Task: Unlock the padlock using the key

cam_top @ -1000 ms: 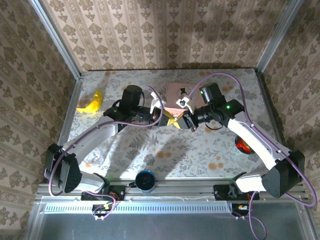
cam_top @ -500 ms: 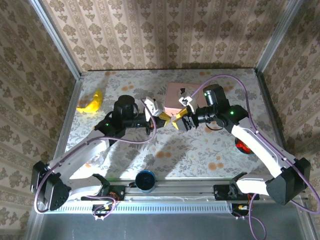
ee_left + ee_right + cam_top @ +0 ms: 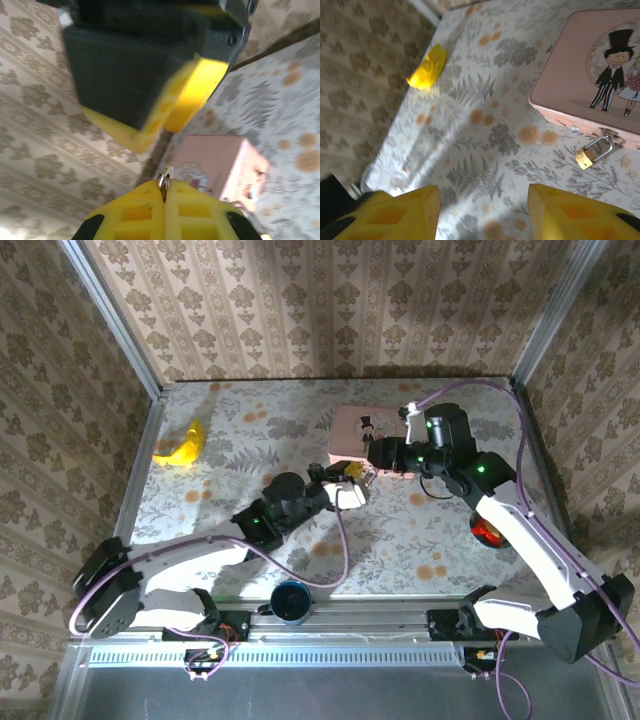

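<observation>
At the pink box (image 3: 570,80), the padlock (image 3: 592,152) is hanging locked. The left pincer (image 3: 164,192) is pinching the key (image 3: 164,179), and the right pincer (image 3: 484,205) is gaping empty. Next, the key needs aligning with the keyhole.

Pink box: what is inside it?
Nothing of the inside shows: the pink box is closed, its lid printed with a top-hatted figure. The padlock hangs from its front latch, its body lying on the table.

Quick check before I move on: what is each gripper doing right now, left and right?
Left gripper: closed, pinching a small silvery metal piece at its tips, probably the key.
Right gripper: open, holding nothing.
</observation>
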